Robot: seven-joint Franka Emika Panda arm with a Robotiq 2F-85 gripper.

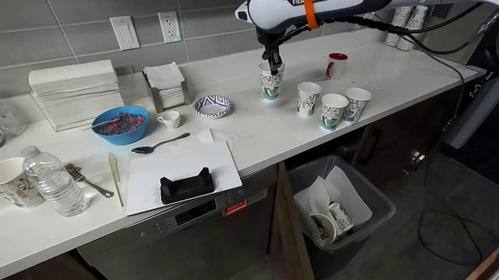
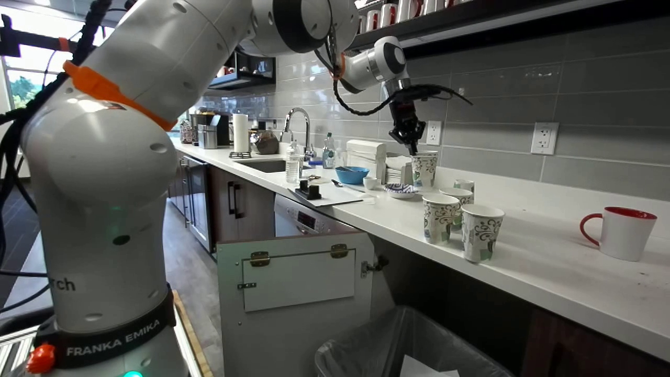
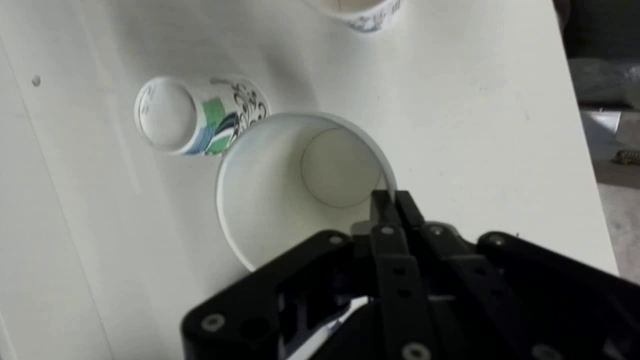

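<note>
My gripper (image 3: 396, 201) is shut on the rim of a white paper cup (image 3: 270, 175). One finger goes inside the cup and the other stays outside. In both exterior views this patterned cup (image 1: 270, 86) looks upright under the black gripper (image 2: 413, 151), near the tiled wall; whether its base touches the counter I cannot tell. Right beside it in the wrist view, a bottom-up paper cup (image 3: 220, 120) is partly covered by the held cup's rim. Three more upright cups, including a front one (image 1: 332, 113), stand close together by the counter's edge. The wrist view cuts off an upright cup (image 3: 372, 17) at its top.
A red-rimmed mug (image 1: 336, 66) stands behind the cups. A patterned bowl (image 1: 212, 107), a small white cup (image 1: 170, 119), a napkin holder (image 1: 167, 87) and a blue bowl (image 1: 136, 133) lie farther along. Below the counter are a bin (image 1: 384, 208) and an open cabinet door (image 2: 293, 324).
</note>
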